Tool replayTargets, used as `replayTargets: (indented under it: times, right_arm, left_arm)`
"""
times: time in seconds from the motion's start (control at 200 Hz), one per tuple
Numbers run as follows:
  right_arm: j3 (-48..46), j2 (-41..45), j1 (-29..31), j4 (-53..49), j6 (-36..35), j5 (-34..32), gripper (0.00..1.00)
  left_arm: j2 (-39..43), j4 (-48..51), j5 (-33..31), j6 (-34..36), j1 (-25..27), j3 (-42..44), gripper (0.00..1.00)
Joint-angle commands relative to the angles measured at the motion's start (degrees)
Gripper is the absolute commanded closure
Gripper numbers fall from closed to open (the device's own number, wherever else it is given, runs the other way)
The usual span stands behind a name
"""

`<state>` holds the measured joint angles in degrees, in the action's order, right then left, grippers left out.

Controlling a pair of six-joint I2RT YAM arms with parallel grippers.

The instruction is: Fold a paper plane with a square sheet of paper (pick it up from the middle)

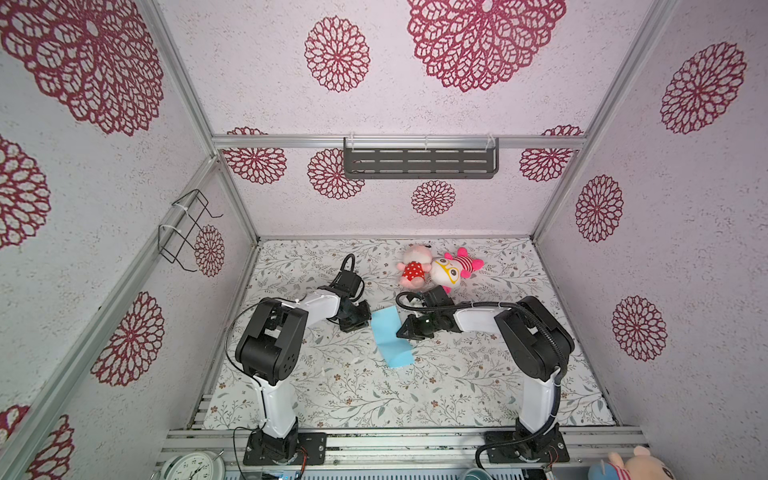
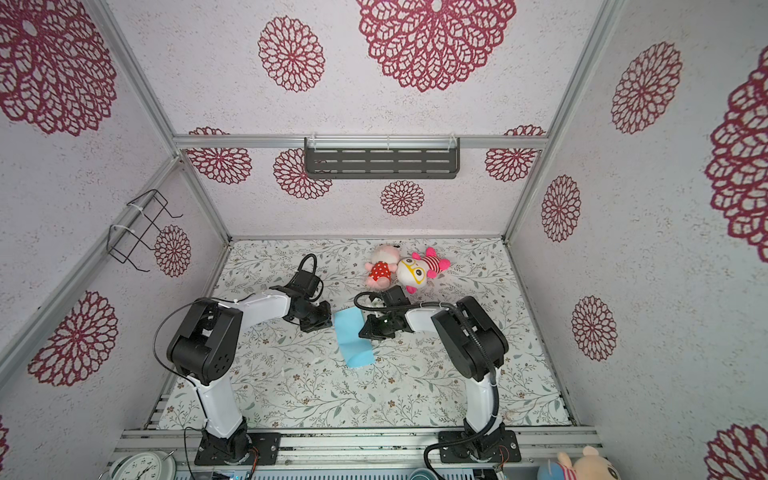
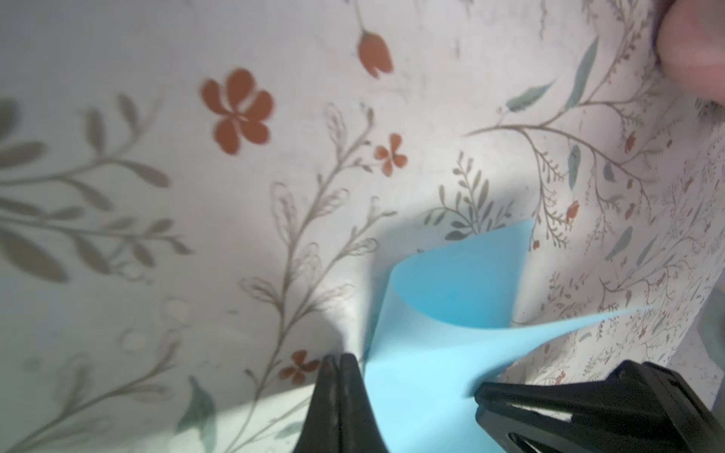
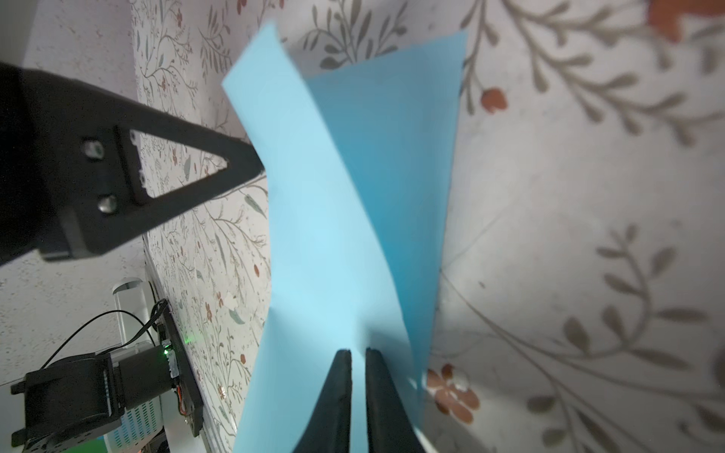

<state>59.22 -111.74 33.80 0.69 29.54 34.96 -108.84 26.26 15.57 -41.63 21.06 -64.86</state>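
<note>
**Fig. Light-blue sheet bent over between two grippers at mid-table**

Both top views looked down on the floral tabletop [image 1: 332,395], with 12 o'clock taken at the back wall. The left gripper [image 1: 366,318] stood at the sheet's 10 o'clock. Its jaws were pressed fully together and its tip touched the paper's edge. Whether any paper was caught between them could not be told.

The square sheet of paper [image 1: 388,338] sat about mid-table, bent loosely over itself into a strip running from 12 to 5 o'clock. Its rounded bend was along the long left side, facing the left gripper. In the right wrist view its two flaps [image 4: 325,235] stood apart.

The right gripper [image 1: 405,331] met the sheet at its 3 o'clock edge. In the right wrist view its jaws were narrowed to a thin slit with blue paper showing in it, gripping the sheet.

Two pink plush toys [image 1: 444,270] lay touching each other at the sheet's 1 o'clock, near the back edge and apart from the paper.
</note>
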Motion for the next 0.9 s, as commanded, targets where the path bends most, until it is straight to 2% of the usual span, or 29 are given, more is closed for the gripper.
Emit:
replayTargets:
  times: [0.0, 0.18, 0.37, 0.5, 0.705, 0.896]
  right_arm:
    - [-3.76, -5.06, 0.04, -8.69, -1.16, -14.47, 0.85]
    - [-3.67, -5.16, 0.04, -8.61, -1.08, -14.43, 0.85]
    - [-3.5, -5.42, 0.06, -8.6, -1.16, -14.54, 0.85]
    - [-3.67, -5.36, 0.05, -8.6, -1.24, -14.55, 0.85]
    - [-4.2, -5.17, 0.04, -8.43, -1.25, -14.47, 0.85]
    - [-4.46, -5.07, 0.04, -8.33, -1.24, -14.57, 0.85]
  left_arm:
    - [2.84, -0.84, 2.54, -0.19, -0.22, 0.5, 1.0]
    - [4.62, -7.66, 7.37, -3.9, 0.78, 1.77, 1.0]
    - [0.21, -6.56, 6.28, -3.74, 1.08, -0.4, 1.0]
    - [-2.44, -3.38, 2.88, -2.98, 1.09, -2.51, 1.0]
    - [-4.19, 0.08, -5.99, -1.54, 0.94, -2.45, 1.0]
    - [-5.88, 1.6, -8.18, -0.48, 0.75, -4.74, 1.0]
